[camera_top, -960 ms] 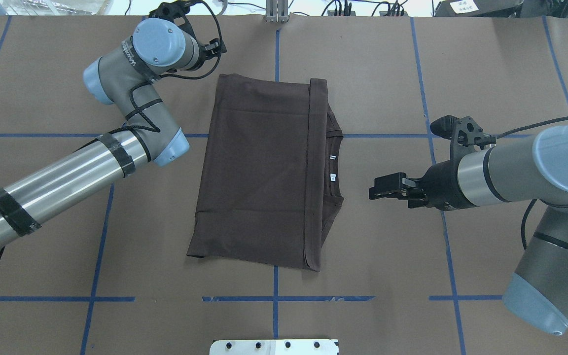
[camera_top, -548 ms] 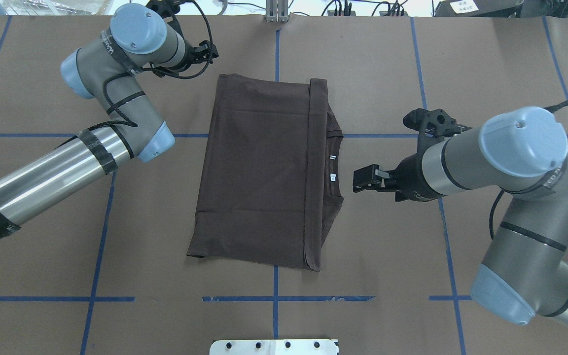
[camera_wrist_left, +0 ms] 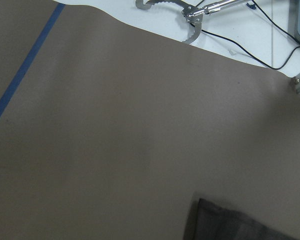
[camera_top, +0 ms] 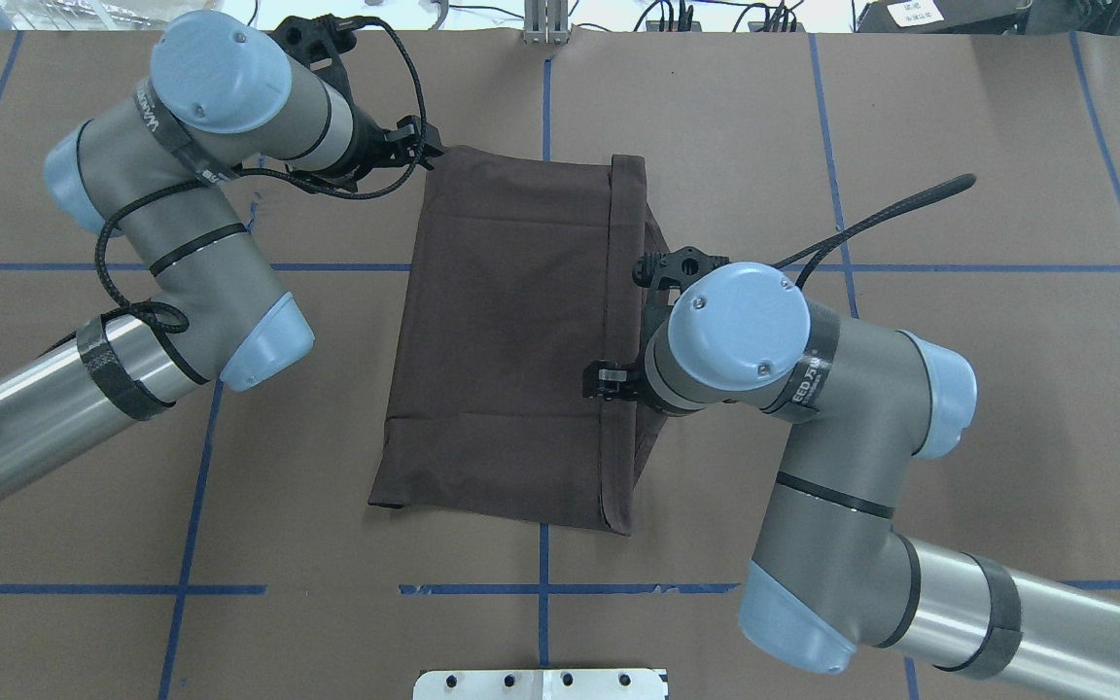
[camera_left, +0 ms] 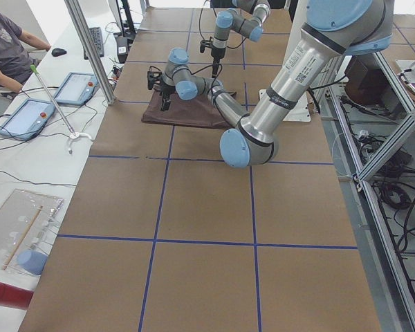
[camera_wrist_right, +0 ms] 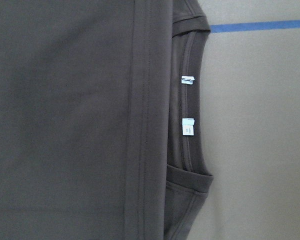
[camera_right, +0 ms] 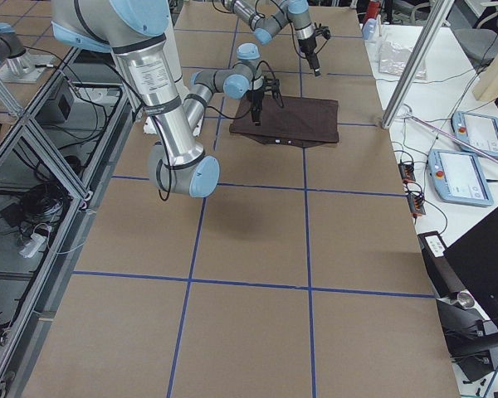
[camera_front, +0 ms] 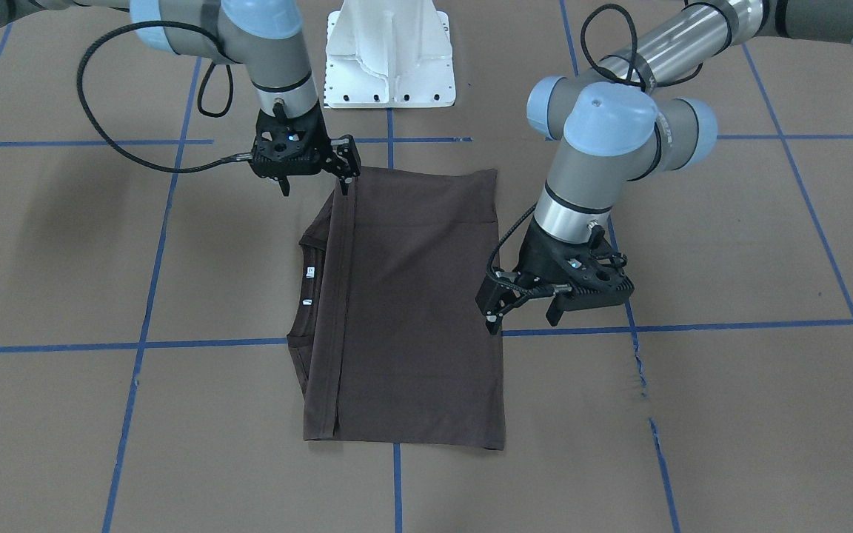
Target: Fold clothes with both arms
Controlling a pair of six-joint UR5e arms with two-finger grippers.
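Dark brown-grey T-shirt [camera_top: 511, 331] lies folded into a rectangle mid-table [camera_top: 959, 146] on brown paper. Its collar [camera_wrist_right: 179, 150] and tags [camera_wrist_right: 188, 126] peek out along the right side. The left gripper [camera_front: 523, 318], fingers spread, hangs by the shirt's far left corner. The right gripper [camera_front: 315, 181], likewise spread, hangs over the right folded edge.

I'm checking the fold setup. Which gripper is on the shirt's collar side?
The right gripper: it hangs at the side of the T-shirt where the collar shows. The left gripper is at the opposite, plain edge.
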